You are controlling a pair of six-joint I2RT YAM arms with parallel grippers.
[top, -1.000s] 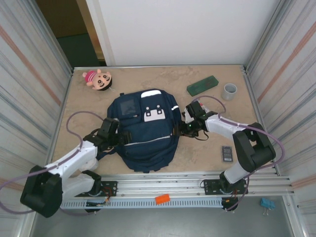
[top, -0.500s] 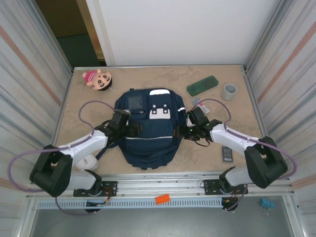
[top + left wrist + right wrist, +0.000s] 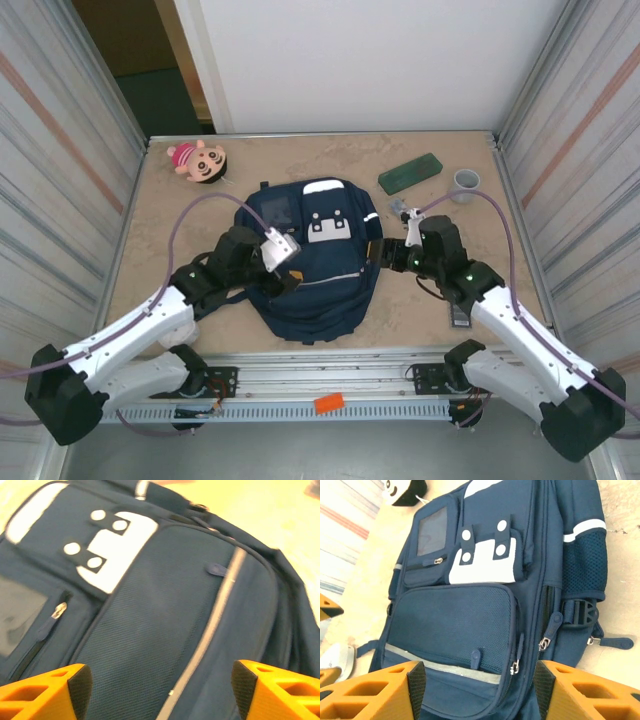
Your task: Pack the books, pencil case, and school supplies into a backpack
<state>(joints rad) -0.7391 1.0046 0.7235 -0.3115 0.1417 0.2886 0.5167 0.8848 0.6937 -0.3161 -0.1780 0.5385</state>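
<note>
**Worktop (image 3: pixel 180 220) with both arms over the backpack, near to far.**

- A small dark flat device (image 3: pixel 459 312) lies behind the right end effector on the base side. The right forearm partly covers it.
- The left end effector (image 3: pixel 287 270) hangs over the left half of the backpack (image 3: pixel 315 285). In its wrist view, the left end effector (image 3: pixel 160 690) has its orange fingers (image 3: pixel 45 690) spread wide. The navy fabric and a reflective strip of the backpack (image 3: pixel 165 605) lie below the gap, and nothing is pinched.
- The right end effector (image 3: pixel 378 255) sits just beside the backpack's right edge. Seen from its own wrist, the right end effector (image 3: pixel 480 690) has its fingers (image 3: pixel 375 692) apart and holds nothing. They face the backpack (image 3: pixel 470 605) across its front pocket.
- The backpack lies flat between the two end effectors. Its front faces up, showing the white patches, and its top end points away from the arms.
- A white-and-red stick (image 3: pixel 400 208) lies just beyond the right end effector.
- Farther beyond that are the dark green pencil case (image 3: pixel 411 172) and, to its right, a grey cup (image 3: pixel 465 183).
- Well beyond the left end effector, at the far left corner, lies a pink plush doll (image 3: pixel 200 160).
</note>
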